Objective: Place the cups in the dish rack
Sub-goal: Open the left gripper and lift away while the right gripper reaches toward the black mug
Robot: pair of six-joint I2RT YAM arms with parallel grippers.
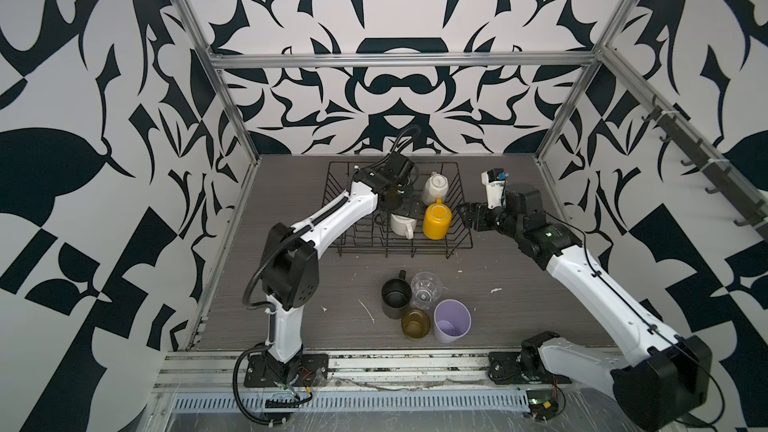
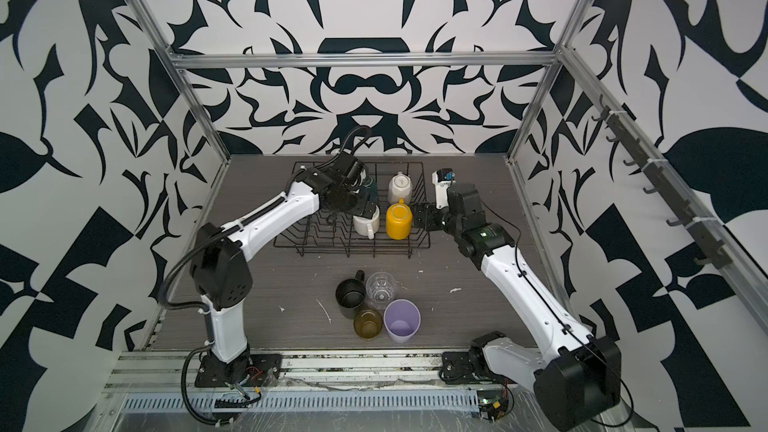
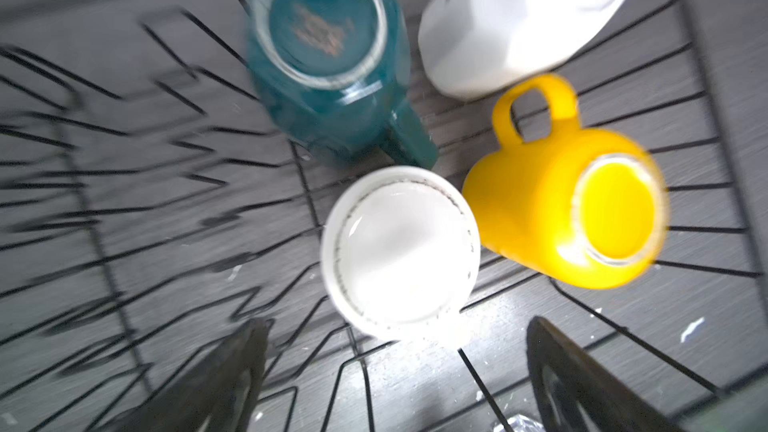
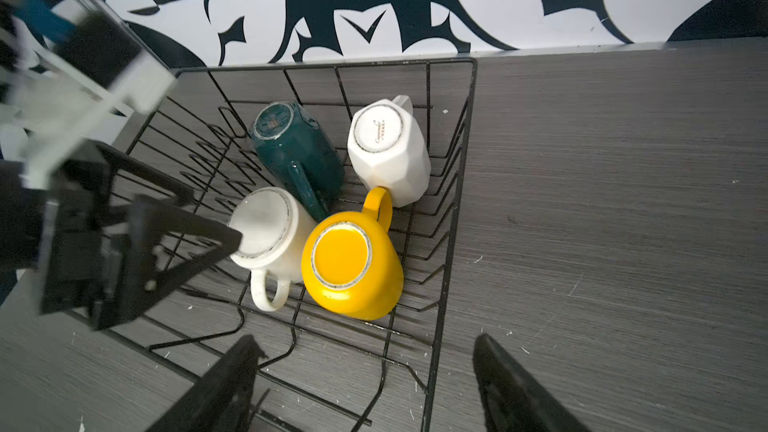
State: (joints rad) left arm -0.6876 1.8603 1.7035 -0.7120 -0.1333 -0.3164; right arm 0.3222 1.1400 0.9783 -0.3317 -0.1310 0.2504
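The black wire dish rack [image 1: 365, 245] stands at the back middle of the table. Several cups sit base-up in it: a yellow mug [image 1: 436, 222], a faceted white mug [image 1: 435, 189], a plain white mug [image 1: 402, 224] and a teal mug [image 4: 295, 147], which my left arm mostly hides in the top views. My left gripper [image 3: 399, 326] hangs open over the plain white mug [image 3: 399, 247], holding nothing. My right gripper [image 4: 365, 338] is open and empty above the rack's right front corner, near the yellow mug [image 4: 349, 259]. In front of the rack stand a black mug [image 1: 395, 299], a clear glass [image 1: 426, 290], an amber glass [image 1: 415, 324] and a lilac tumbler [image 1: 452, 321].
Upright divider prongs [image 3: 187, 151] fill the rack's left half. Aluminium frame posts [image 1: 232, 147] and patterned walls close in the table on three sides. A hook rail [image 1: 706, 168] runs along the right wall. White flecks [image 1: 368, 311] dot the grey tabletop.
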